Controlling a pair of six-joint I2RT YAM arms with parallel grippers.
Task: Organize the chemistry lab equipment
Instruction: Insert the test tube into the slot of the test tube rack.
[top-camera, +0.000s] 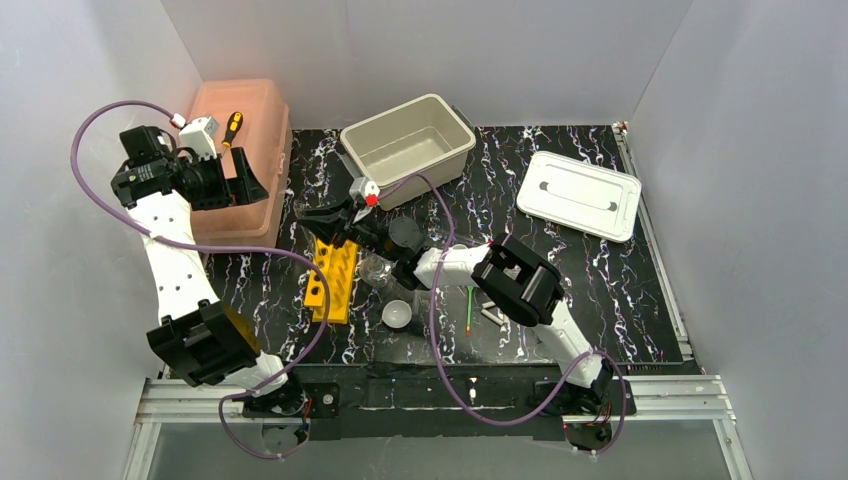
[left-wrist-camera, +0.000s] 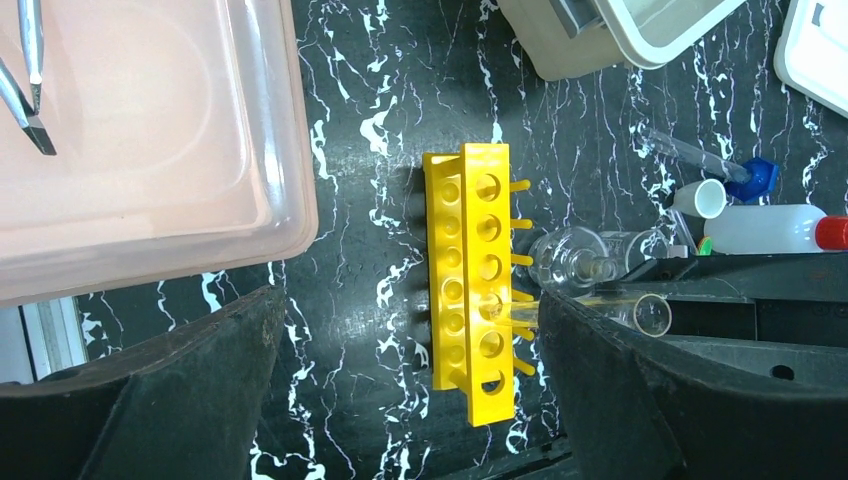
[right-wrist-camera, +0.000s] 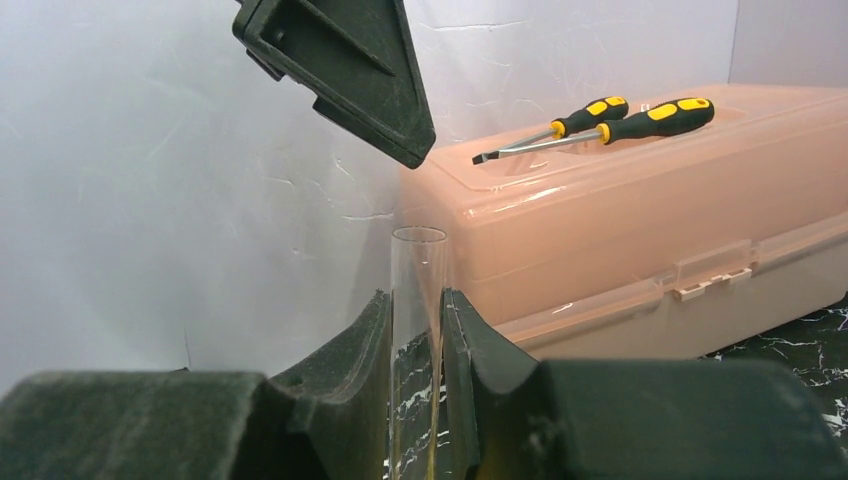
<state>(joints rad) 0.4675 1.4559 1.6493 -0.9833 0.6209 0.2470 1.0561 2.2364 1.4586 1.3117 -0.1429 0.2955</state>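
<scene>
The right gripper (right-wrist-camera: 415, 320) clamps 1 clear glass tube (right-wrist-camera: 417, 262) between nearly closed jaws; the left gripper (left-wrist-camera: 410, 360) hangs wide open, holding nothing.

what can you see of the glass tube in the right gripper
The glass tube is clear, thin-walled and straight, with an open round mouth at its upper end, and it looks empty. The right gripper pinches it partway down between both fingers, with the mouth end sticking out. In the left wrist view its lower end reaches the right side of the yellow rack; whether it sits in a hole cannot be told.
</scene>
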